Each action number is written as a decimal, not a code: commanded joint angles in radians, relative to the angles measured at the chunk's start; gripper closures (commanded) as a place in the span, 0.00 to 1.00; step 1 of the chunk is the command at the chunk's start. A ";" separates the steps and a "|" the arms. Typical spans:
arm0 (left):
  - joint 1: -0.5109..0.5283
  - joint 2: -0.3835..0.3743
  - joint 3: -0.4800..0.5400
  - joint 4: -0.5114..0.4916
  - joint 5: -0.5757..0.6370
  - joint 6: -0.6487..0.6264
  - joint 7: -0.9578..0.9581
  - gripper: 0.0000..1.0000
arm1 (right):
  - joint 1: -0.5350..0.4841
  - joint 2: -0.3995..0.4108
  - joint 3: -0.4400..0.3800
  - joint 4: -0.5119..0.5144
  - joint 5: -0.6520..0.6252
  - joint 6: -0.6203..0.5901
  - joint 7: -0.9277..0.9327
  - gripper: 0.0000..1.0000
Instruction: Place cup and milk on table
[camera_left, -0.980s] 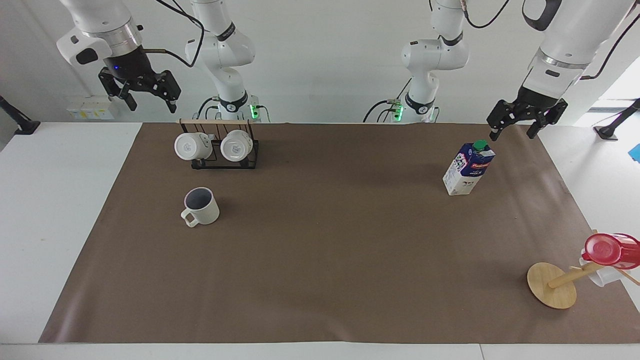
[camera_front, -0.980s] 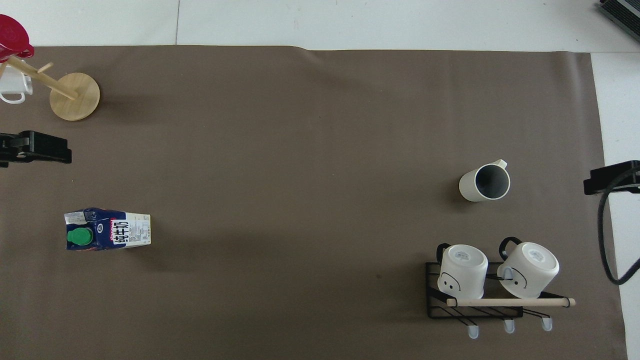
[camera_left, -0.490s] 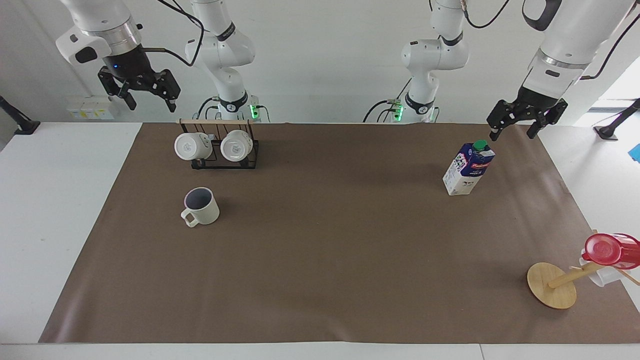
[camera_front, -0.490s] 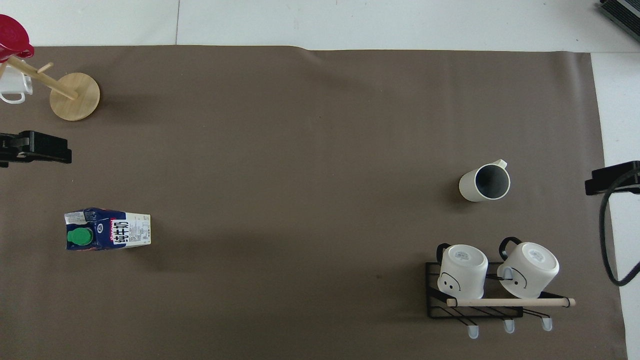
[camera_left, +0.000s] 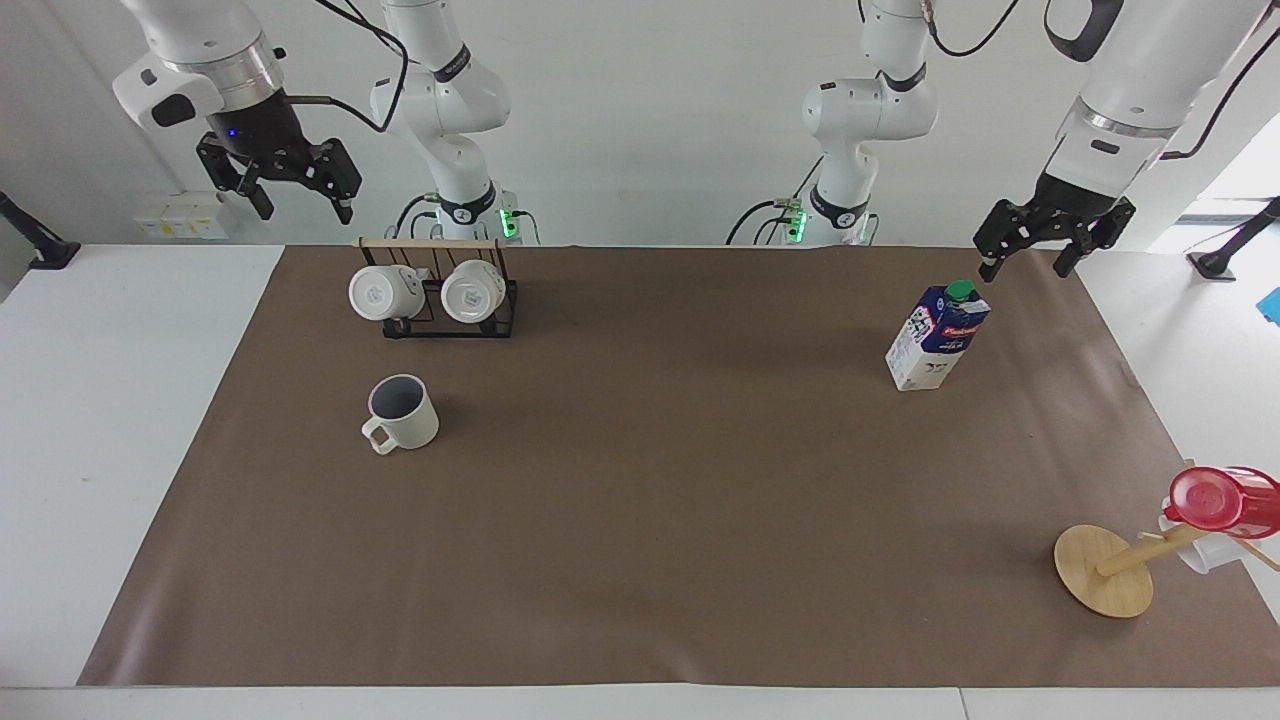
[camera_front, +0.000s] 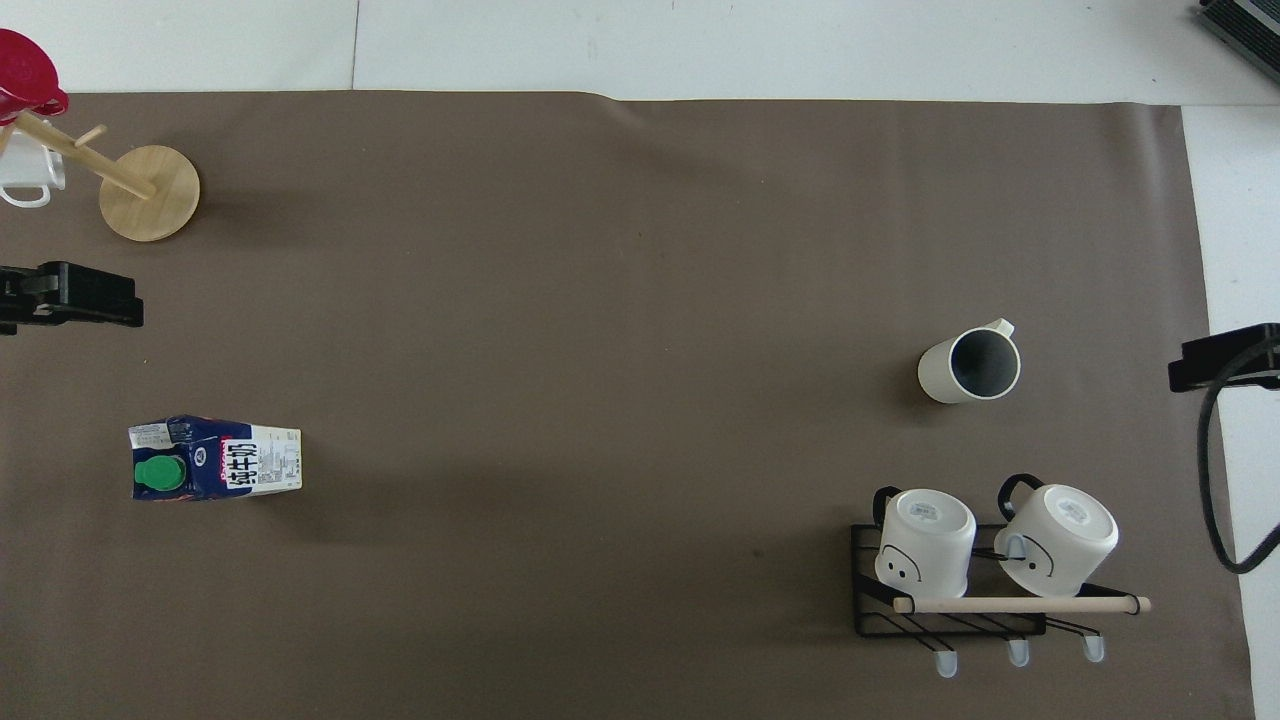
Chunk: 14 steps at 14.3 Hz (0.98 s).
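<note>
The cup stands upright on the brown paper of the table, a little farther from the robots than the black rack; it also shows in the overhead view. The milk stands upright toward the left arm's end; it also shows in the overhead view. My left gripper is open and empty, raised over the paper's edge beside the milk. My right gripper is open and empty, raised high over the right arm's end of the table.
A black wire rack holds two white mugs with black drawn faces close to the robots. A wooden mug tree stands upright at the left arm's end with a red cup and a white mug on it.
My right gripper held still. The left arm, the cup and the milk have not moved.
</note>
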 joint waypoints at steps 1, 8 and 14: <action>0.000 0.002 0.002 0.011 0.006 -0.017 0.003 0.00 | -0.002 -0.024 0.000 -0.025 0.005 -0.006 -0.016 0.00; 0.000 0.002 0.002 0.011 0.006 -0.017 0.003 0.00 | -0.014 -0.051 0.000 -0.067 0.005 -0.003 -0.016 0.00; 0.000 0.002 0.002 0.011 0.006 -0.017 0.003 0.00 | -0.014 -0.068 0.000 -0.092 0.007 0.005 -0.018 0.00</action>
